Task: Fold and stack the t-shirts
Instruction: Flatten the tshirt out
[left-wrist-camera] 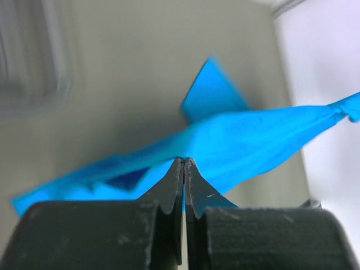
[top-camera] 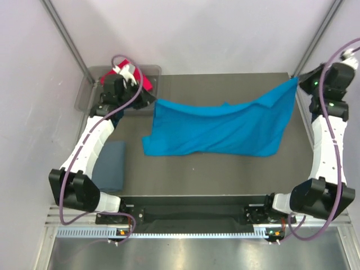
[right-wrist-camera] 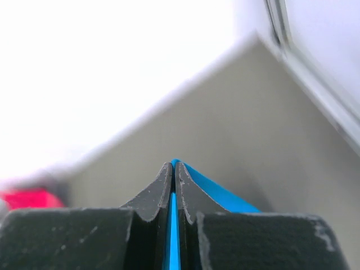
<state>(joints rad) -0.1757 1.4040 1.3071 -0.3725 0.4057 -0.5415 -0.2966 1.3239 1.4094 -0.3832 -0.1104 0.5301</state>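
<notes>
The left gripper (left-wrist-camera: 184,160) and right gripper (right-wrist-camera: 174,164) are each clamping a corner of the turquoise t-shirt (top-camera: 225,129), which is stretching in the air above the table, so a thinly pinched corner is probably risking slipping free under tension.

Inside the tray (top-camera: 84,97), the left hand (top-camera: 152,101) hides most of the red shirt (top-camera: 145,82), and just this side of the tray the left arm (top-camera: 93,140) covers an edge of the slate shirt (top-camera: 112,164).
</notes>
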